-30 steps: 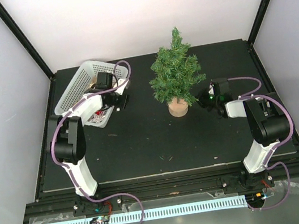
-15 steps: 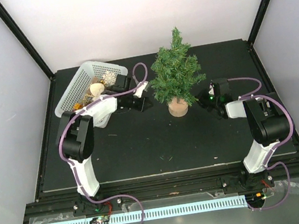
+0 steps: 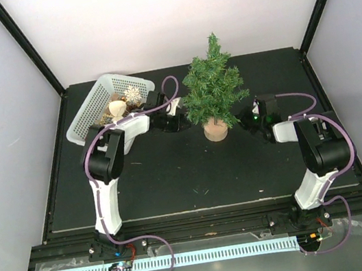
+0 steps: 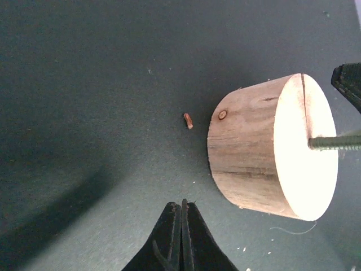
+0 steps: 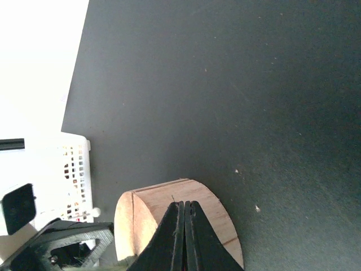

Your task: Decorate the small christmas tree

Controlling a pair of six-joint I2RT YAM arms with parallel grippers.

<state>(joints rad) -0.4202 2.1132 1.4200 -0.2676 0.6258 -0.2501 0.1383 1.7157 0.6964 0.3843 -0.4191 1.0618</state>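
Black matte table [image 3: 174,178] fills the walled cell, and the small christmas tree [image 3: 213,88] stands upright on its round wooden base [image 4: 248,164] toward the far middle, right of the white basket [image 3: 87,116] of ornaments. From its mount at the near edge the left arm rises, bends at the elbow beside the basket and stretches its forearm rightward, putting the left gripper [image 4: 181,208] low just beside the tree's left side; its fingers are pressed together with nothing between them. The right arm folds at the far right and points its forearm leftward, the right gripper [image 5: 184,208] likewise closed and empty, its tips near the base on the tree's right side.
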